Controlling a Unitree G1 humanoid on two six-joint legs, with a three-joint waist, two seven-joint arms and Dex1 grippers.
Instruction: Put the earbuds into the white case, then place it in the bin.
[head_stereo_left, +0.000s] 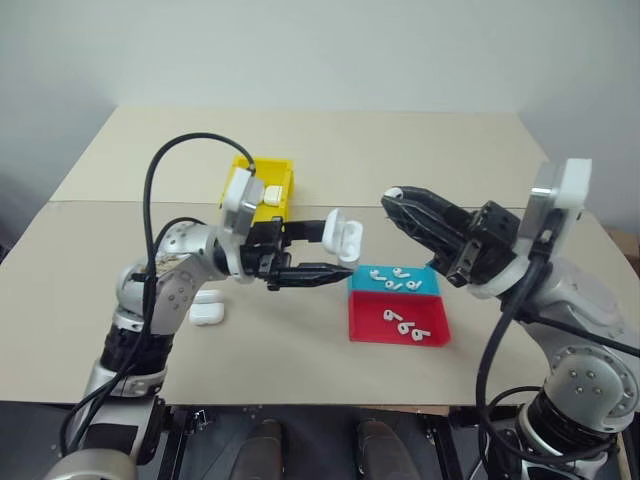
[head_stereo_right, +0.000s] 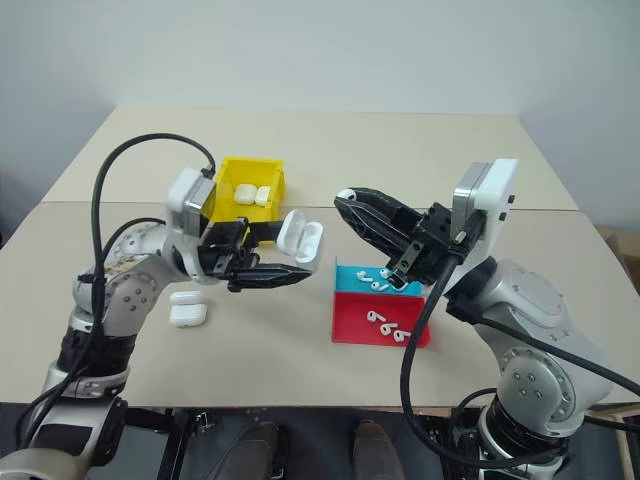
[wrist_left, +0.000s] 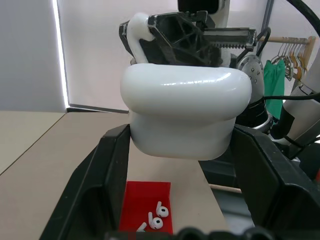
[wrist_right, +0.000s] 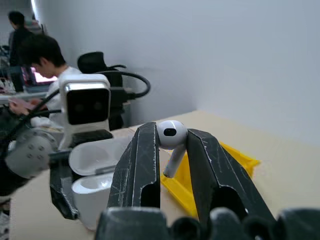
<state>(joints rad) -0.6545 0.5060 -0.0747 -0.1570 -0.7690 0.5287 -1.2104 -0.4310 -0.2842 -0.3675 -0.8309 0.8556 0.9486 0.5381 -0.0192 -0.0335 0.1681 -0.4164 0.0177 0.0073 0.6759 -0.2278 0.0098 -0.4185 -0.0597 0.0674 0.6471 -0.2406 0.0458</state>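
Note:
My left gripper (head_stereo_left: 335, 255) is shut on the white case (head_stereo_left: 341, 236), held above the table with its lid hinged open; its body sits between my fingers (wrist_left: 107, 165) in the left wrist view. Just to the right, my right gripper (head_stereo_left: 392, 200) points at the case and is shut on one earbud (wrist_right: 171, 135), pinched by its head at the fingertips. More earbuds (head_stereo_left: 405, 325) lie loose in the two trays. The yellow bin (head_stereo_left: 288, 185) stands behind my left hand, with white cases inside.
A teal tray (head_stereo_left: 428, 277) and a red tray (head_stereo_left: 362, 318) sit one behind the other under my right gripper. Two spare white cases (head_stereo_left: 207, 313) lie by my left arm. A person (wrist_right: 40, 55) sits at a desk in the background.

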